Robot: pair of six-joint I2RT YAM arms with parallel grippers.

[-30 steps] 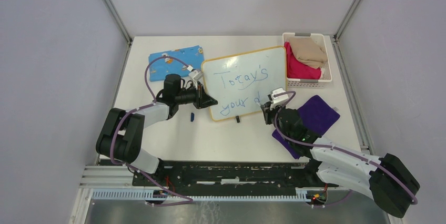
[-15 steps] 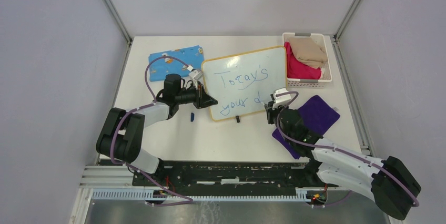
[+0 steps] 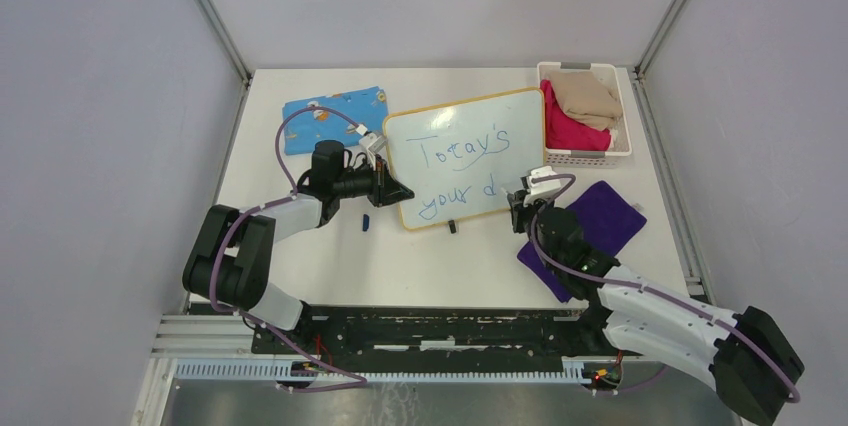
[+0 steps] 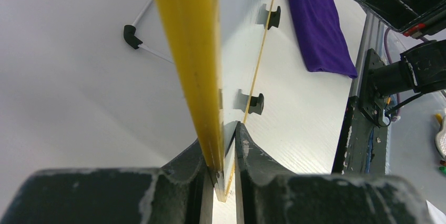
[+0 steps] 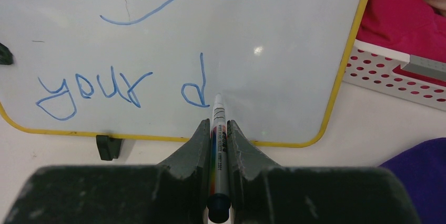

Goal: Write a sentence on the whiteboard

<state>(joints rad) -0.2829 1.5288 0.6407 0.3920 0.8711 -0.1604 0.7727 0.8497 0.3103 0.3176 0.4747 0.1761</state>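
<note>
Left tool (image 4: 225, 142) clamped on whiteboard (image 3: 520, 158) rim; right tool (image 5: 217, 126) pinching marker (image 5: 218, 114), tip just beside the sentence (image 5: 201, 77)

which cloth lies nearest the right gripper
The purple cloth, lying flat right beside the right gripper. The blue patterned cloth lies far off to the left; the pink cloth and beige cloth sit in the basket.
</note>
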